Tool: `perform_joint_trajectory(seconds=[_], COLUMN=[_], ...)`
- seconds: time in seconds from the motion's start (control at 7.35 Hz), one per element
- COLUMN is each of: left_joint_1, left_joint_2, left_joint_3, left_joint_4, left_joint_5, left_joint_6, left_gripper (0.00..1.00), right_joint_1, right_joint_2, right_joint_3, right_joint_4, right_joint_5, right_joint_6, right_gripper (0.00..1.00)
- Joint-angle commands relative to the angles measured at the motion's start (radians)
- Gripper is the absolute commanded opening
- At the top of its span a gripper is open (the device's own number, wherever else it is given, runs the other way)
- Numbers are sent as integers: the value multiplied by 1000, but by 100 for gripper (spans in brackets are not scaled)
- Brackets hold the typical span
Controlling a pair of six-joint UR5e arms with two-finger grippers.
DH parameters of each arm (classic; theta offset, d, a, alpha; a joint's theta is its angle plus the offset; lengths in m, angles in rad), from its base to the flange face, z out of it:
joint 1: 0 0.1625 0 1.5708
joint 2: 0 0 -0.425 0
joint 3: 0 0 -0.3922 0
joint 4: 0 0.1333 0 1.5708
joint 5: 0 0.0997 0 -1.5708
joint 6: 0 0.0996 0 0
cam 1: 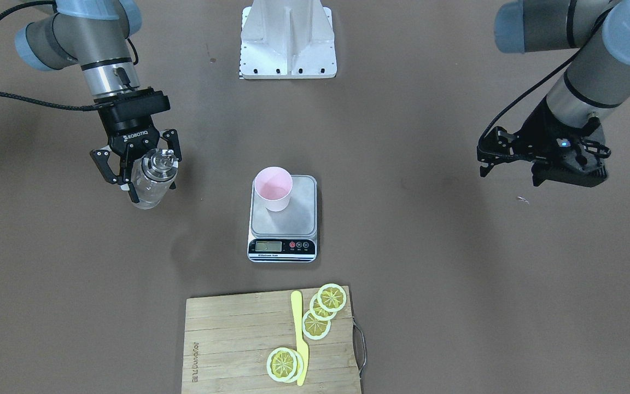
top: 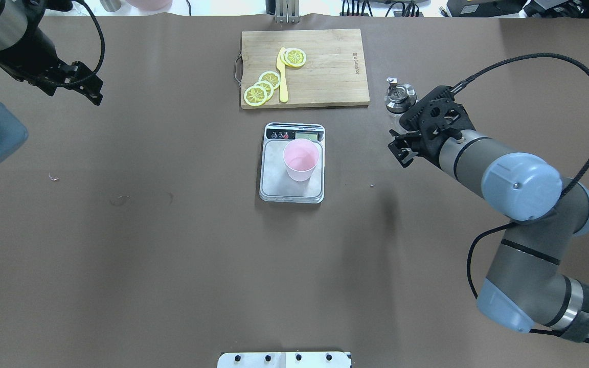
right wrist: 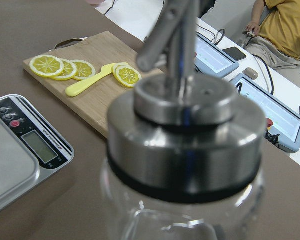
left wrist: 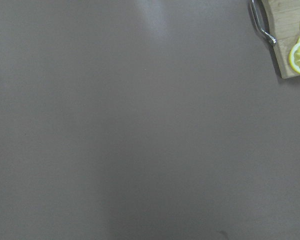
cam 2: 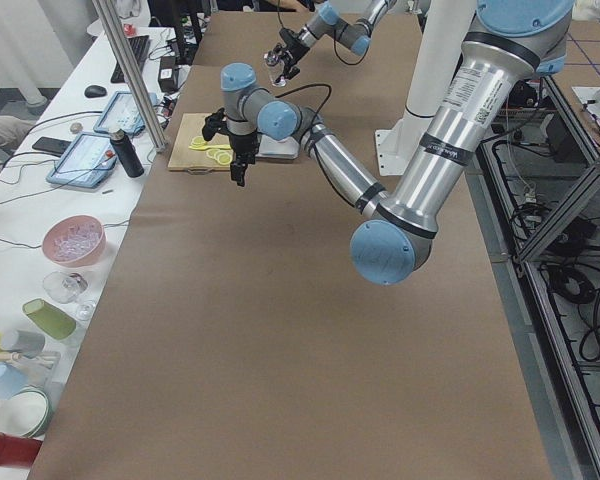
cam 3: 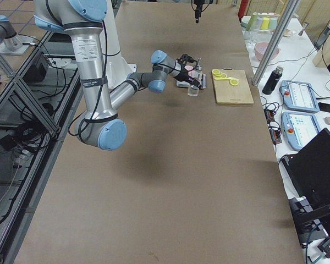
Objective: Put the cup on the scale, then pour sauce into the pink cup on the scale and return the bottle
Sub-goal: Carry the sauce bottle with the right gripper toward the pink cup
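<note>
right gripper: fingers flank bottle; clamped
left gripper: fingers wide, empty
cup: on scale, between both grippers

Looks like a robotics lab, dressed with a few kitchen props. Two industrial arms bolted either side of a white pedestal, over a long table wrapped in brown paper. Just past the right gripper, a white side bench with touch-screen pendants and a seated person. Well behind that gripper, at the arm's base, aluminium framing and loose cables.
</note>
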Motion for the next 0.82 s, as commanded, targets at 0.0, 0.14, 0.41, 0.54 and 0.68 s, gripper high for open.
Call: perform_joint_trajectory(seconds=[0.0, 0.14, 0.41, 0.54, 0.68], left_joint_1=[-38, -61, -92, -101, -109], left_joint_2=[61, 82, 116, 142, 180], left_joint_3=[-1, -1, -2, -1, 1], left_joint_4=[-9, -9, -15, -44, -91], left_joint_5=[-15, -41, -55, -55, -55], left_joint_6=[140, 191, 273, 302, 317], left_gripper=[98, 98, 97, 98, 98], right_joint_1=[-24, -25, -53, -67, -94], right_joint_2=[29, 30, 38, 76, 105], right_joint_3=[2, 2, 43, 83, 95], right_joint_4=[-70, -79, -215, -339, -424], right_joint_5=[-55, -72, -140, -186, -240], right_joint_6=[-33, -77, -128, -165, -165], right_gripper=[22, 22, 22, 22, 22])
